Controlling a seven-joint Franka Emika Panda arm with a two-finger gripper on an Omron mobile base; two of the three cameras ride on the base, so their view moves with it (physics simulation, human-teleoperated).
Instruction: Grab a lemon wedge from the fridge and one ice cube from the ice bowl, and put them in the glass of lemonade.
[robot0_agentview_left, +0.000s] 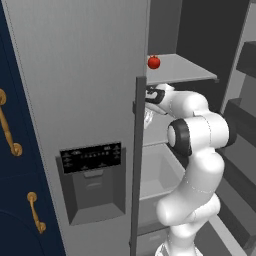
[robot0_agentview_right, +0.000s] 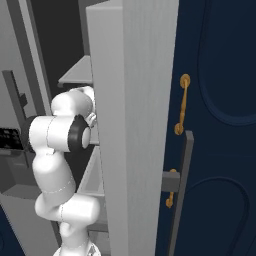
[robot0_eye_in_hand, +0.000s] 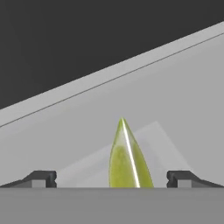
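Reaching into the fridge (robot0_agentview_left: 80, 75), the gripper (robot0_eye_in_hand: 111, 177) stands with jaws spread wide either side of the lemon wedge (robot0_eye_in_hand: 127, 157), which lies on a shelf (robot0_eye_in_hand: 183, 87). Next move, by judgement: close squarely on the wedge.

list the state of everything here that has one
fridge: right door open, left door shut
gripper: open, jaws either side of the wedge, not closed on it
lemon wedge: on a fridge shelf, lying flat, not held
red fruit: resting on the upper shelf
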